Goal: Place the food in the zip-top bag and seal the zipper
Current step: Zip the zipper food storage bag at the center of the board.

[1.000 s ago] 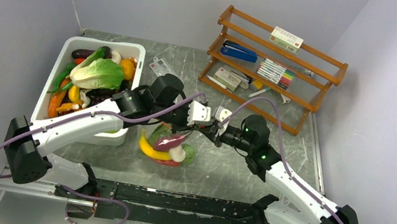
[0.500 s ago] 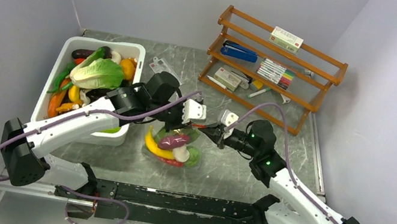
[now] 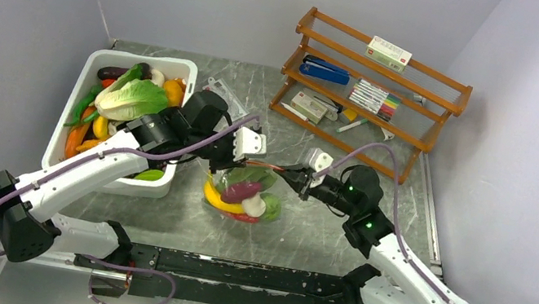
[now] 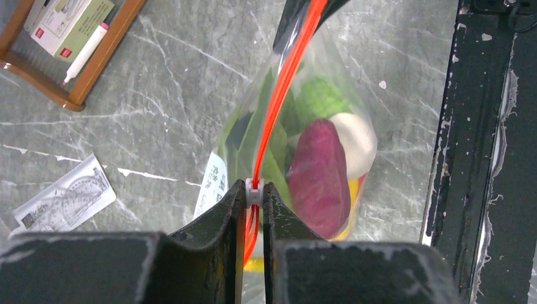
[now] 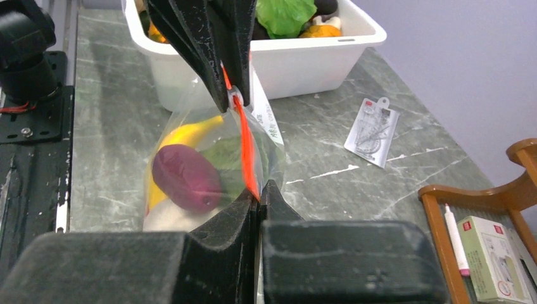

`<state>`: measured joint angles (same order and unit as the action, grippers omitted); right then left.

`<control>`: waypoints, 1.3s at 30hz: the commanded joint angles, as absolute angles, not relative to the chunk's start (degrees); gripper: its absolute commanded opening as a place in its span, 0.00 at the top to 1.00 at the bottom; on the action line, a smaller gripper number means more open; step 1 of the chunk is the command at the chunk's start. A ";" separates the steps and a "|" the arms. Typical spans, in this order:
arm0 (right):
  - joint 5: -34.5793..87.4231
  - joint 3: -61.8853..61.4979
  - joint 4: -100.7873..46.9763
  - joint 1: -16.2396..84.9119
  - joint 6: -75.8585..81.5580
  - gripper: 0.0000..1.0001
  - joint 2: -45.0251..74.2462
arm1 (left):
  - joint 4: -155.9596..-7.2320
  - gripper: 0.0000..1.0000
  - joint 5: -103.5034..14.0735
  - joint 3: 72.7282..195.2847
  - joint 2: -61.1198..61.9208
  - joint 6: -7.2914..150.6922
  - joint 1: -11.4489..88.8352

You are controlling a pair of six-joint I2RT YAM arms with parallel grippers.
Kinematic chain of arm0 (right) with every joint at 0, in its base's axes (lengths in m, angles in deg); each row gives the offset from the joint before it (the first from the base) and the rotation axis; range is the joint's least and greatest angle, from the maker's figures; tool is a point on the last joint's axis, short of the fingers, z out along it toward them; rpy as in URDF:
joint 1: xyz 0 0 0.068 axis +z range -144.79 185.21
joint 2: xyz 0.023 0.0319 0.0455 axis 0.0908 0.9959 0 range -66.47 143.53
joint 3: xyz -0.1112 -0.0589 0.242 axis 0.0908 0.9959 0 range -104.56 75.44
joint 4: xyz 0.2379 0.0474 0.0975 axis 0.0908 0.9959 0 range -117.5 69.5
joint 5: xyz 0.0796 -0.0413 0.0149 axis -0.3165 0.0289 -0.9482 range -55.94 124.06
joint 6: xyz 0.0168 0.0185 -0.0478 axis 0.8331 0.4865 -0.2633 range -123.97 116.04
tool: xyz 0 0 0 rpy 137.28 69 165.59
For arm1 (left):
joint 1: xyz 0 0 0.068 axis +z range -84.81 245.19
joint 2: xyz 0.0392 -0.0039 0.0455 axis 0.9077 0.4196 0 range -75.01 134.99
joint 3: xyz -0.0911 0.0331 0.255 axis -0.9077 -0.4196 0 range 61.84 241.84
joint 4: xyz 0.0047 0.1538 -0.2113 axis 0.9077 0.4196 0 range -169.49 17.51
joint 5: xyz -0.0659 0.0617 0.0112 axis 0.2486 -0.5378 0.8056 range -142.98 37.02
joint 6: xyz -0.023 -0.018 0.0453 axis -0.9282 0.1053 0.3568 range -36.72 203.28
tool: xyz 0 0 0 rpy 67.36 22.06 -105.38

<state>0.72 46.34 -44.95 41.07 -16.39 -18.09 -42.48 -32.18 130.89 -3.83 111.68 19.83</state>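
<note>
The clear zip-top bag (image 3: 243, 193) hangs stretched between my two grippers above the table. Inside it lies food: a purple tuber (image 4: 320, 177), a yellow banana (image 5: 183, 133), green leaves (image 4: 269, 158) and a white piece (image 4: 358, 142). The red-orange zipper (image 4: 282, 82) runs taut along the bag's top edge. My left gripper (image 4: 254, 191) is shut on the zipper's small white slider (image 5: 235, 95). The right gripper (image 5: 258, 193) is shut on the zipper's other end. In the top view the left gripper (image 3: 227, 163) and right gripper (image 3: 286, 175) face each other across the bag.
A white bin (image 3: 181, 67) full of other toy produce stands at the left. A wooden rack (image 3: 376, 87) of stationery sits at the back right. A small clear packet (image 3: 222, 94) lies behind the bag. The black base rail (image 4: 487, 158) runs along the near edge.
The grippers have drawn apart: the left one slid left along the zipper and the right one moved right. The bag now hangs stretched wider and a little further right.
</note>
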 commanded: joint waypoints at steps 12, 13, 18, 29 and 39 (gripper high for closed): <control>4.97 50.18 -52.46 35.89 -11.14 1.00 -22.72 | -34.89 0.93 -34.71 129.73 -8.65 113.77 24.73; 5.01 50.35 -52.46 35.62 -10.93 1.00 -22.71 | -34.78 0.93 -34.59 129.55 -9.03 113.86 25.10; 5.84 50.93 -52.48 34.48 -9.95 1.00 -23.18 | -32.20 0.93 -34.71 129.92 -10.42 113.69 26.16; 12.14 53.94 -57.01 29.50 -4.94 1.00 -23.86 | -30.97 0.93 -35.76 128.42 -13.34 112.07 26.17; 17.86 55.56 -57.42 24.82 -1.77 1.00 -25.28 | -29.03 0.93 -36.97 129.60 -13.71 113.07 26.17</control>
